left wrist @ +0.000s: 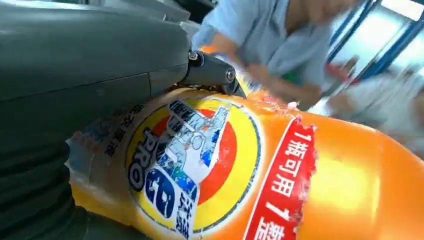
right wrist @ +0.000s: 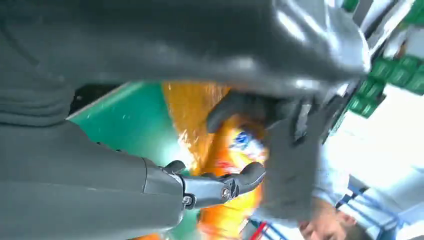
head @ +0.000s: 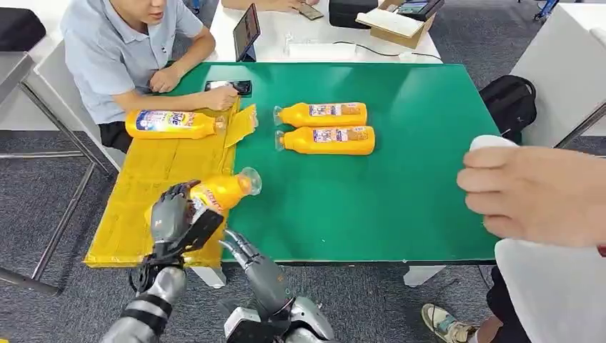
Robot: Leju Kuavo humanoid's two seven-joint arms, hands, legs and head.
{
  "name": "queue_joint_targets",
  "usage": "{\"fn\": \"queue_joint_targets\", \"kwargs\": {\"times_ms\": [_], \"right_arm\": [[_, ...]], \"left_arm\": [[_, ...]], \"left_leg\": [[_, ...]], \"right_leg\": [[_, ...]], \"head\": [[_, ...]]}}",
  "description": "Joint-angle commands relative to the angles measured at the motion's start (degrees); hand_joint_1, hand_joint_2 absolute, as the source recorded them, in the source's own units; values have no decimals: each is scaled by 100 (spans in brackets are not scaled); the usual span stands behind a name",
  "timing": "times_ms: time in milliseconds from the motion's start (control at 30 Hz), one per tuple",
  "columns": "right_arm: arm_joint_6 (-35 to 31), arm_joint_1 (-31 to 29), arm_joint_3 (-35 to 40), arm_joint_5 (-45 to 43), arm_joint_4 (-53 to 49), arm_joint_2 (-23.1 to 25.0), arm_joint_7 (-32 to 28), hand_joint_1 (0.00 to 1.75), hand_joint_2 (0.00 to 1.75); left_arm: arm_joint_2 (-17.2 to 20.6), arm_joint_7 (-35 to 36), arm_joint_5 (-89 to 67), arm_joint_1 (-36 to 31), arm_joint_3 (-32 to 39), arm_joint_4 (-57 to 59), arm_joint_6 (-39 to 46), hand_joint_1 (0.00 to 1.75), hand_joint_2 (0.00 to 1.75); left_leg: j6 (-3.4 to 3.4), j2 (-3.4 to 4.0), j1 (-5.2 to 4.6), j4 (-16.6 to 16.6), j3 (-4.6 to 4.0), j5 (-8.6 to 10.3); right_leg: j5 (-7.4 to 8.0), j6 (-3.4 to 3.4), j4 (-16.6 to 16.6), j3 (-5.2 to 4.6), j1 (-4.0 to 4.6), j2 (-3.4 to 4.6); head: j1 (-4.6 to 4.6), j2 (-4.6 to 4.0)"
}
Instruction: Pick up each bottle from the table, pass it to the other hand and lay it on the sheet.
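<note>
Orange detergent bottle (head: pixel 220 191) is held by the left hand (head: pixel 174 218) over the near end of the yellow sheet (head: pixel 146 179), lying roughly level, clear cap toward the green mat (head: pixel 400 207). Left wrist view: fingers (left wrist: pixel 212 72) wrapped over the label, bottle (left wrist: pixel 260 170) against the palm. Right hand (head: pixel 246 254) sits just beside the left, near the table's front edge, fingers apart, holding nothing; its fingers (right wrist: pixel 220 187) in the right wrist view are spread. One bottle (head: pixel 174 123) lies on the sheet's far end, near a seated person's hand (head: pixel 220 98). Two more bottles (head: pixel 325 114) (head: pixel 327 140) lie side by side on the mat, caps pointing at the sheet. Another person's hand (head: pixel 536 193) is at the right edge.
</note>
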Motion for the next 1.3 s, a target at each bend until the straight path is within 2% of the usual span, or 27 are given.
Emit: {"fn": "queue_joint_targets", "kwargs": {"times_ms": [33,100,133,167,200,233,433,500,633,767,833,867,900,933,967,1000,1033,1067,1133,1167,1200,1233,1267,1300], "right_arm": [[52,-277,544,2,-24,-235,4,0,0],[83,-294,549,-11,-24,-227,4,0,0],[83,-302,549,-16,-13,-219,4,0,0],[58,-293,541,-30,-33,-221,4,0,0],[54,-289,534,-37,-38,-221,4,0,0],[42,-271,512,-83,-106,-225,4,0,0],[58,-271,475,-75,-73,-163,4,0,0],[79,-254,490,-90,-116,-183,4,0,0],[92,-243,511,-102,-130,-201,4,0,0],[-120,-185,490,-89,-259,-258,4,0,0],[-481,-155,505,-6,-395,-328,4,0,0],[-917,-132,448,170,-403,-403,4,0,0],[-1043,-12,57,517,-394,-425,4,0,0],[-1043,118,-322,820,-535,-508,4,0,175],[-1026,154,-361,828,-619,-588,4,0,175],[-1043,388,-1476,1784,-628,-465,53,0,175],[-998,342,-1538,1680,-630,-607,4,0,175],[-1043,353,-1813,1950,-636,-675,111,0,175],[-1043,390,-3171,3668,-679,-848,862,0,175],[-1043,292,-3339,3471,-431,-938,541,0,175],[-1043,236,-3725,4055,-362,-1066,845,0,175],[-1043,148,-3841,3902,-177,-1131,600,0,175],[-1043,85,-4120,4327,-62,-1250,937,0,175],[-1043,13,-4180,4445,79,-1366,1032,0,175]], "left_arm": [[330,561,-450,-1706,-572,2466,-932,150,175],[340,652,-570,-1855,-684,2577,-1211,148,175],[342,683,-580,-1900,-687,2582,-1258,134,175],[311,456,-410,-1870,-595,2521,-1388,66,175],[296,359,-316,-1857,-543,2498,-1455,40,175],[199,-70,114,-1775,-321,2357,-1745,0,175],[-21,-1179,1644,-1213,70,1314,-2891,0,175],[12,-1501,2467,-841,128,482,-3431,0,175],[19,-1478,3218,-454,240,-579,-3565,0,175],[-24,-1528,3885,-72,359,-1697,-2875,0,175],[-98,-1697,4270,169,462,-2370,-2366,0,175],[-192,-1789,4676,436,534,-3045,-2080,0,175],[-255,-1813,5094,685,604,-3583,-1883,0,175],[-234,-1781,5332,919,578,-4029,-1706,0,175],[-191,-1769,5364,1031,537,-4206,-1675,0,175],[-333,-1946,5696,1228,665,-4502,-1406,0,175],[-270,-1955,5729,1418,600,-4711,-1362,0,175],[-327,-2001,5818,1513,647,-4817,-1273,0,175],[-473,-2244,5925,2005,730,-5132,-925,0,175],[-450,-2322,5928,2142,676,-5187,-864,0,175],[-508,-2376,5904,2306,662,-5220,-761,0,175],[-505,-2450,5904,2370,615,-5220,-712,0,175],[-529,-2455,5745,2499,535,-5269,-645,0,175],[-517,-2455,5629,2570,442,-5257,-645,0,175]], "left_leg": [[-5,-12,5,0,13,-2],[-6,-8,6,3,15,-5],[-5,-6,5,1,12,-3],[-4,1,3,0,13,-2],[-6,3,3,-2,24,-6],[-5,2,2,-3,19,-3],[-2,1,2,-1,16,-6],[-2,8,1,-2,17,-6],[-3,6,1,-2,7,-4],[-6,11,3,2,13,-9],[-7,11,4,3,15,-11],[-6,11,5,5,18,-15],[-6,10,6,6,18,-16],[-3,11,4,4,14,-14],[-2,14,5,3,13,-14],[-2,16,3,0,23,-20],[-3,16,5,-2,34,-24],[-1,12,3,-1,38,-28],[0,13,-1,-2,24,-18],[3,15,-5,-4,25,-17],[2,20,-3,-2,40,-28],[6,8,-10,-12,42,-20],[6,2,-9,-10,43,-21],[5,-4,-10,-10,32,-14]], "right_leg": [[-7,-10,0,19,6,-20],[-9,-11,2,23,8,-18],[-6,-9,1,19,6,-13],[-3,-7,-1,18,4,-6],[-7,-11,-1,29,5,-6],[-4,-9,-2,24,4,-5],[-7,-6,-3,20,3,-5],[-6,-5,-1,20,1,2],[-3,-5,-3,10,2,0],[-8,-10,1,15,5,2],[-9,-11,0,16,6,0],[-13,-12,1,19,8,-2],[-13,-12,1,21,9,-3],[-11,-8,0,16,6,1],[-9,-6,-5,15,6,4],[-14,-7,-8,26,5,4],[-18,-9,-10,38,7,2],[-23,-8,-13,44,5,-2],[-13,-4,-10,28,1,4],[-12,-2,-12,29,-3,4],[-20,-6,-13,45,0,2],[-16,-2,-22,48,-6,-10],[-17,-3,-24,53,-6,-14],[-10,-2,-25,43,-7,-12]], "head": [[0,0],[0,0],[0,0],[0,0],[0,0],[0,0],[0,0],[0,0],[0,0],[0,0],[0,0],[-2,0],[0,0],[-2,0],[0,0],[-2,0],[0,0],[0,0],[0,0],[-4,0],[-2,0],[0,0],[0,0],[-2,0]]}}
